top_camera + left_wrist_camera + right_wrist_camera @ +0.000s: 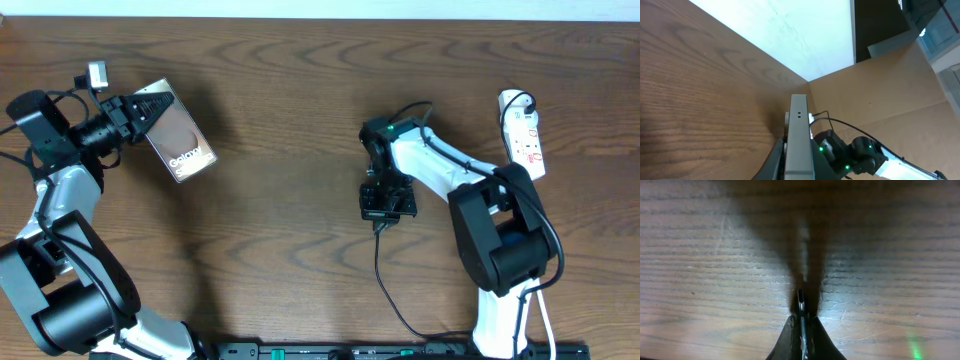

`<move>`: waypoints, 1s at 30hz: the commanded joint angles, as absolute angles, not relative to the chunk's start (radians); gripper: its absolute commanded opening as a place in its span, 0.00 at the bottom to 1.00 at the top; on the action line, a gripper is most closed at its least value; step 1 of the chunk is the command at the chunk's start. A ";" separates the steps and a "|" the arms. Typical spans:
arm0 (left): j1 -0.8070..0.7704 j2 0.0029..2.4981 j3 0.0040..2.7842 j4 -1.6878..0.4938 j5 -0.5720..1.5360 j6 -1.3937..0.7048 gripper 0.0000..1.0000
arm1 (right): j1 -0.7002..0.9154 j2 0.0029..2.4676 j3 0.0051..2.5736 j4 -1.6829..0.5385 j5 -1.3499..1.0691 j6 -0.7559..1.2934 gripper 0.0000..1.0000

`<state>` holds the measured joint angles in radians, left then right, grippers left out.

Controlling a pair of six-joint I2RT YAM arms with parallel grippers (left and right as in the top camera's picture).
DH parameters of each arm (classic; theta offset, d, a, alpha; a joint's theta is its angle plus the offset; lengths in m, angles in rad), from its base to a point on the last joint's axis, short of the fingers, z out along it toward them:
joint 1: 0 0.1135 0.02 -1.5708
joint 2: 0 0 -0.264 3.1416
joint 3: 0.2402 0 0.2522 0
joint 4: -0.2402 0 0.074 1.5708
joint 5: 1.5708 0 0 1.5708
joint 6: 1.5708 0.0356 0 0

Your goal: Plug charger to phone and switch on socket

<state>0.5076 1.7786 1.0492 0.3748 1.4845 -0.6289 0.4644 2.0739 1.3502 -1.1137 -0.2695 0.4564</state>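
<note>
Left hand [133, 108] clamps the phone [178, 140], tilted, far left of the socket [524, 130]. Right hand [801, 316], nearer the socket's left, is closed, pinching the charger [377, 262] tip.

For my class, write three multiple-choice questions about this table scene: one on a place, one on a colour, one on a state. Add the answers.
1. The socket lies: A) by the right arm; B) by the left arm; C) between the arms.
2. The socket's casing is: A) black; B) white; C) green.
3. The phone is: A) lying flat; B) plugged in; C) clamped in the left gripper.
Answers: A, it sits just beyond the right arm; B, white with red markings; C, the jaws grip its corner.
</note>
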 commanded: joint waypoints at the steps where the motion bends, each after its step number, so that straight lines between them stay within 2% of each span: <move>1: 0.506 1.783 1.049 0.383 1.518 -0.637 0.07 | 0.482 2.097 1.290 -1.077 -0.234 0.475 0.01; 24: 0.505 1.783 1.049 0.383 1.518 -0.637 0.07 | 0.482 2.096 1.253 -1.039 -0.247 0.471 0.01; 27: 0.505 1.783 1.049 0.384 1.518 -0.637 0.07 | 0.482 2.096 1.254 -0.992 -0.391 0.345 0.01; 30: 0.505 1.783 1.049 0.384 1.518 -0.637 0.07 | 0.477 2.096 1.255 -0.916 -0.652 0.158 0.01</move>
